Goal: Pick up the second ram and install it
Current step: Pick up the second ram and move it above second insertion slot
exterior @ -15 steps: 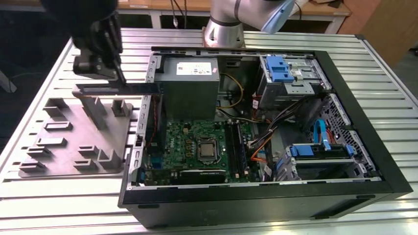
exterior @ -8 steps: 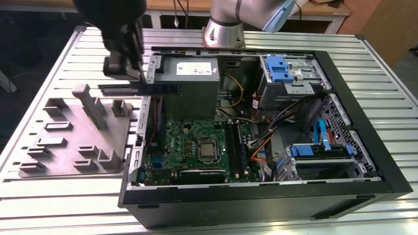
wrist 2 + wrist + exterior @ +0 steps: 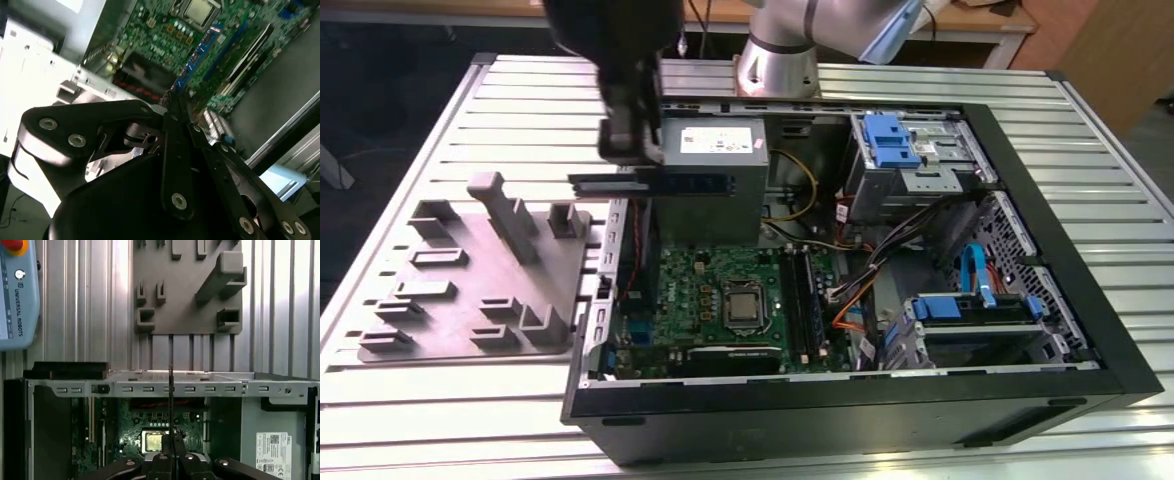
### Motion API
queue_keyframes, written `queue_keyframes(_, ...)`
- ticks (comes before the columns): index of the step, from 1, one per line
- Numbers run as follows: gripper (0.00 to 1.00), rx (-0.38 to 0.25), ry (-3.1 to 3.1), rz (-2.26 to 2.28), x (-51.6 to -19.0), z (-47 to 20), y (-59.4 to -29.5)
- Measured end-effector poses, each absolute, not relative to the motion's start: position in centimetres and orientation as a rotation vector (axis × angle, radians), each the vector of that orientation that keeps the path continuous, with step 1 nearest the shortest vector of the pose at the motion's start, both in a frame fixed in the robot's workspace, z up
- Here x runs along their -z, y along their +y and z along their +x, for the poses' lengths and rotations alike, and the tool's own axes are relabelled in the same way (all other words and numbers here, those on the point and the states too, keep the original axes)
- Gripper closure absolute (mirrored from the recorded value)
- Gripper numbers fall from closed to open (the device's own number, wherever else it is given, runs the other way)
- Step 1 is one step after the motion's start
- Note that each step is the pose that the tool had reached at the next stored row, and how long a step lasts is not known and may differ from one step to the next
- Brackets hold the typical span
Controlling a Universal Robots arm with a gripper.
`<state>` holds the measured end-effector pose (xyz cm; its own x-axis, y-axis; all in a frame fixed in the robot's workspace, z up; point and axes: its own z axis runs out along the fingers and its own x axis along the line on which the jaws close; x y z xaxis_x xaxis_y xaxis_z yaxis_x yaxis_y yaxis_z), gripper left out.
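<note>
Gripper (image 3: pixel 628 163) clamped the second ram (image 3: pixel 687 184), seemingly near its middle, by its flat faces; I judged it light, stiff, fragile.

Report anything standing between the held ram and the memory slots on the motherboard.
Nothing visible does. The gripper holds the second ram above the open case, beside the power supply. The memory slots lie uncovered; orange cables run on the exterior view's right of them.
</note>
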<state>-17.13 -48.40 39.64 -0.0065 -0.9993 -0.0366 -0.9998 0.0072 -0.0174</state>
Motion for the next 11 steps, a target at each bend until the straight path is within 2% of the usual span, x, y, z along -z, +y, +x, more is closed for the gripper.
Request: queue_keyframes(11, 0.89, -0.022, 2.202, -2.187, -39.3, -12.1, -48.4)
